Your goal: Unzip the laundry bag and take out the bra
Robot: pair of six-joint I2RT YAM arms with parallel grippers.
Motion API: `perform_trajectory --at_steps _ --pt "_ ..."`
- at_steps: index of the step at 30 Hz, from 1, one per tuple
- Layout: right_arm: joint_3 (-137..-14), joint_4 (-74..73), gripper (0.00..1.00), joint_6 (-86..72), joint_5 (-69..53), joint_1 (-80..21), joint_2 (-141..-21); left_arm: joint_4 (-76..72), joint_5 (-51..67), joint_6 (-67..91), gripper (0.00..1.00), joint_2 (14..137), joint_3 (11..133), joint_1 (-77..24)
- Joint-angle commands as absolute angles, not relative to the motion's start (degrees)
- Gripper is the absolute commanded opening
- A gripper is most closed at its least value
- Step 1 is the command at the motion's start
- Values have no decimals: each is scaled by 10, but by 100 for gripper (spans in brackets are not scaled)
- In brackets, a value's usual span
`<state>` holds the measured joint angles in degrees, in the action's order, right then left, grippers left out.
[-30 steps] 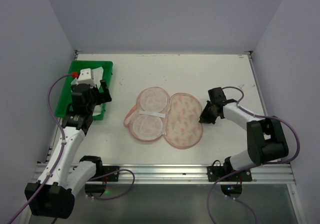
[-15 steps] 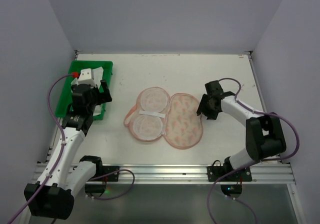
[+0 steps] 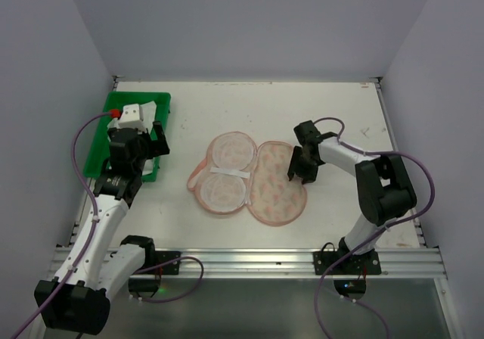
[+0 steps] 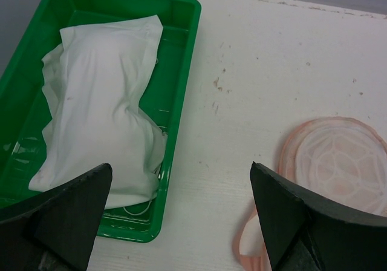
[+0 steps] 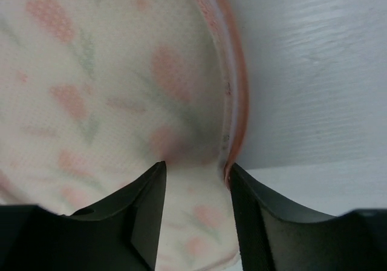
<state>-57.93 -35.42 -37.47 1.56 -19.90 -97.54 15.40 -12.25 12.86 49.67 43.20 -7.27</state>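
Plainly, the laundry bag (image 3: 265,191) lies flat in the middle of the table (image 3: 227,112), its printed lobe to the right and a paler lobe crossed by a white band (image 3: 228,172) to the left. What that paler lobe holds is too small to tell, and no zip pull can be made out.

The right gripper (image 3: 296,169) sits on the bag's right edge. In the right wrist view its 2 fingers (image 5: 145,207) stand apart, with the pink rim at the right one's tip and the left one over the printed fabric. They do not squeeze it yet.

The left gripper (image 3: 142,151) hangs spread wide over the right wall of the green tray (image 4: 181,111) at centre left. A white cloth (image 4: 103,95) lies in it. The left wrist view cuts the bag off at lower right.
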Motion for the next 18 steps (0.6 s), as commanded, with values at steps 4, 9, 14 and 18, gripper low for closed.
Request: perform_trajectory --at_steps 4,9,14,18 --pt "-600 -350 22 -388 -24 -221 -999 127 -139 117 100 489 425 -79" --pt "-604 -359 0 -367 5 -222 -976 127 -141 117 100 490 425 -79" --pt "-624 -417 0 -322 74 -218 -924 127 -142 117 100 490 425 -79" --pt "-650 -454 0 -294 117 -200 -870 127 -142 117 100 490 425 -79"
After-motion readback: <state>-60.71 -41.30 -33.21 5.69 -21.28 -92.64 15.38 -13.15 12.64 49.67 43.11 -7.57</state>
